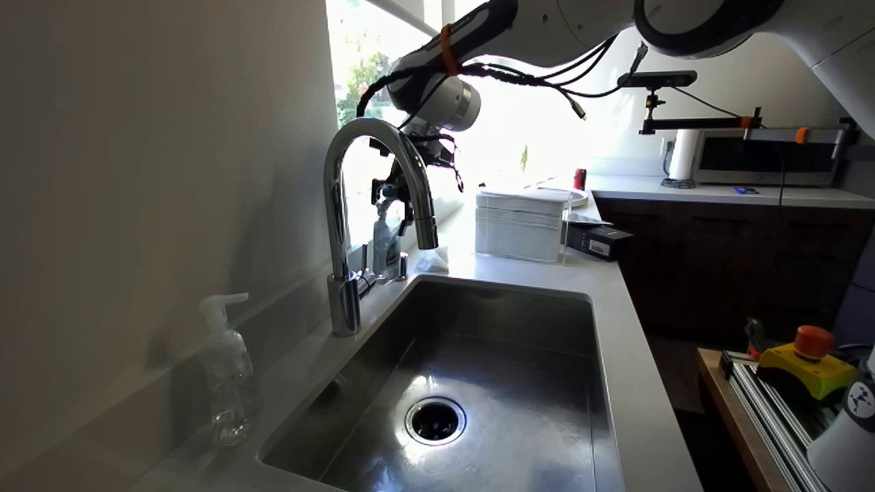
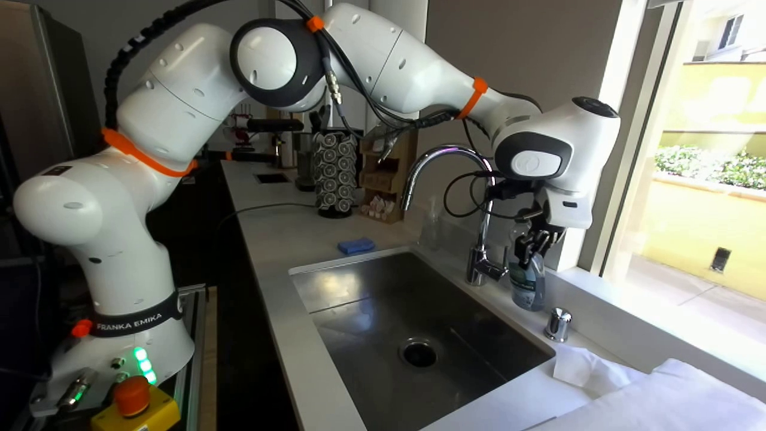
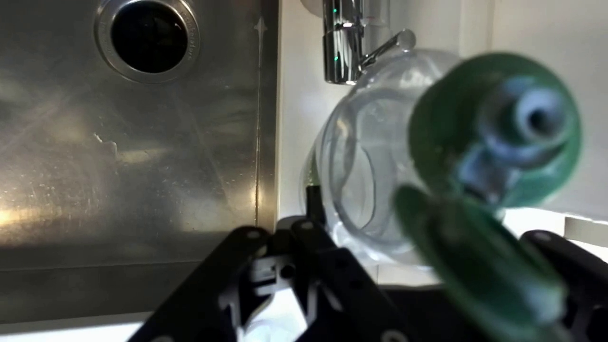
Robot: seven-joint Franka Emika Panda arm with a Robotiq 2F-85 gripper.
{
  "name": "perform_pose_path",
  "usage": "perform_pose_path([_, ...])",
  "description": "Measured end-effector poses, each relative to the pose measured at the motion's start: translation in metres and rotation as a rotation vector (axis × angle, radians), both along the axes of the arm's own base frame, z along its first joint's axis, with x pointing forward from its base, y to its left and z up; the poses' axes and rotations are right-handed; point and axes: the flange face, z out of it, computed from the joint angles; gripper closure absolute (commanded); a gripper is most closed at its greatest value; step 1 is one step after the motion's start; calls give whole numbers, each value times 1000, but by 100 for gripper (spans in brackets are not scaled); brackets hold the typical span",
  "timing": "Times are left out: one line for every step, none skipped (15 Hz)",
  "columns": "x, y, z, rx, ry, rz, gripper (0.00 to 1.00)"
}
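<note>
Holding clear bottle [image 2: 528, 291] | fill level unclear | gripper [image 2: 532, 252] clamped on it | green cap [image 3: 468, 99] open

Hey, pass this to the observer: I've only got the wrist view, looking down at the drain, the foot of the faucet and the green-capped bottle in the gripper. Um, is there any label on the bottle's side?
Observer: Yes, in an exterior view the bottle shows a dark label on its side.
Operator: And where does the faucet go up top?
Observer: It arches over, and its spout end points down on the side of the sink.
Operator: Anything lying near the sink that I'm missing?
Observer: A blue sponge or cloth lies on the counter just off the sink's rim, in an exterior view.
</note>
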Motion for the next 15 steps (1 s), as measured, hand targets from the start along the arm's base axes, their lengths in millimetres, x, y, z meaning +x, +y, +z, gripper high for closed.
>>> perform_pose_path([0,-1,-2,9,2,-9,73])
perform_pose_path([1,-1,-4,16,4,-18,73])
perform_pose_path([2,-1,-6,23,5,-26,73])
perform_pose_path([3,-1,-9,30,7,-36,73])
perform_pose_path([4,-1,-11,37,8,-43,73])
perform_pose_path([5,-1,-13,45,9,-51,73])
perform_pose_path([6,0,-15,52,11,-58,73])
perform_pose_path([7,0,-16,58,13,-64,73])
perform_pose_path([8,0,-18,66,17,-71,73])
perform_pose_path([9,0,-19,72,21,-78,73])
perform_pose_path([10,0,-21,78,26,-88,73])
perform_pose_path([11,0,-22,84,32,-98,73])
perform_pose_path([12,0,-23,90,39,-109,73])
perform_pose_path([12,-1,-23,94,44,-119,73])
perform_pose_path([13,-1,-23,97,47,-129,73])
